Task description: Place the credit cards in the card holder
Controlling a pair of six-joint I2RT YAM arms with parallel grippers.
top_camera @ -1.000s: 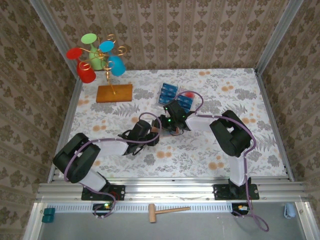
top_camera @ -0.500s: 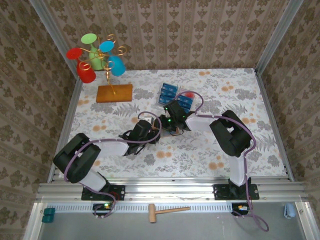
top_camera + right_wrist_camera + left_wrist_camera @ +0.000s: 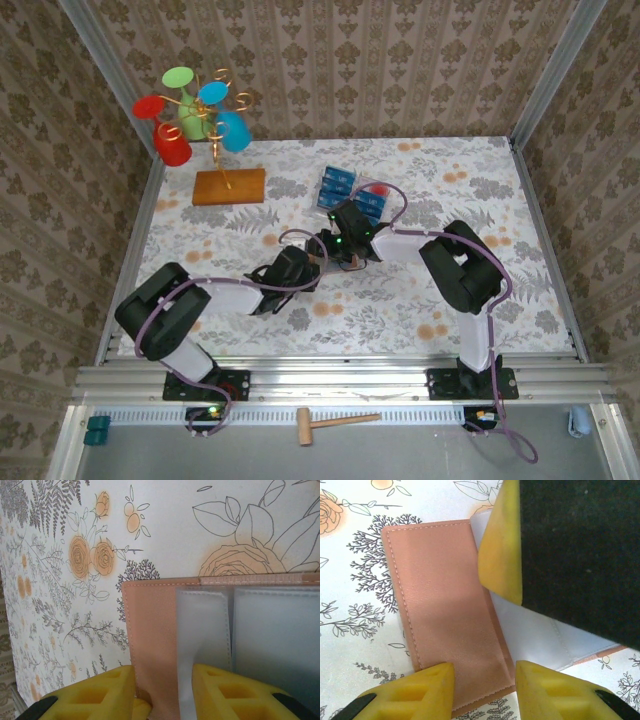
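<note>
Card holder (image 3: 445, 605) looks thin, soft, floppy; best grabbed at a flap edge. Left gripper (image 3: 484, 674) and right gripper (image 3: 162, 677) jaws part-spread, straddling it.

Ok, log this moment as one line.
card holder: open flat | left fingers: apart over cover | right fingers: apart over sleeves | credit cards: farther back

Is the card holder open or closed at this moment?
Open. The card holder has its pale inner sleeves exposed beside the brown cover, as seen in both wrist views.
</note>
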